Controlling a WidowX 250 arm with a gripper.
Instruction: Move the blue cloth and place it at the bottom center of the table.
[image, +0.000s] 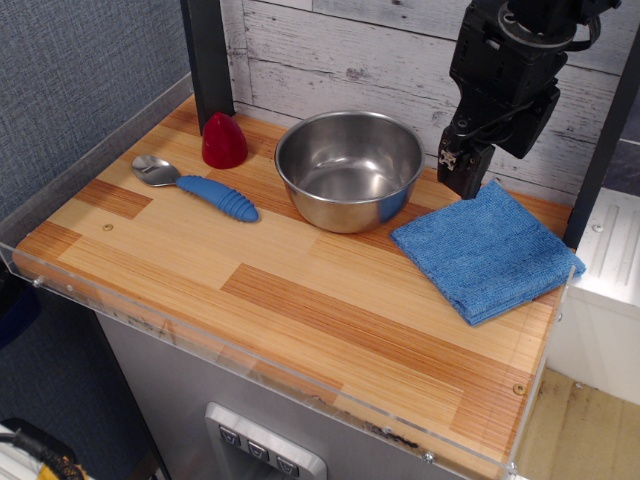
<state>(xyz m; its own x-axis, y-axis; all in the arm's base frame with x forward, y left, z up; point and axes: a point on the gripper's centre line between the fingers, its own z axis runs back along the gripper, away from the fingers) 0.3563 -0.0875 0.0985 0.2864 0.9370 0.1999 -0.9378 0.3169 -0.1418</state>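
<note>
Sitting on the right side of the counter (300, 300) is the cloth (487, 250), folded flat and turned a bit so it reads like a diamond, with its right corner reaching the clear rim. Nothing's lying on top of it. Just to its left is the bowl (349, 168), steel, upright, near the cloth's left corner, though I can't tell if they touch.

Black hand (462, 172) hangs down from the top right, its tip right above the cloth's back corner. It looks close to the fabric but I can't say whether it's actually touching. I see nothing between the fingers, but from this angle I honestly can't tell if it's clenched or released.

Over on the left there's a spoon (195, 183) with a blue ribbed handle lying flat, and a red cone-ish thing (224, 141) standing just behind it, near the back wall.
</note>
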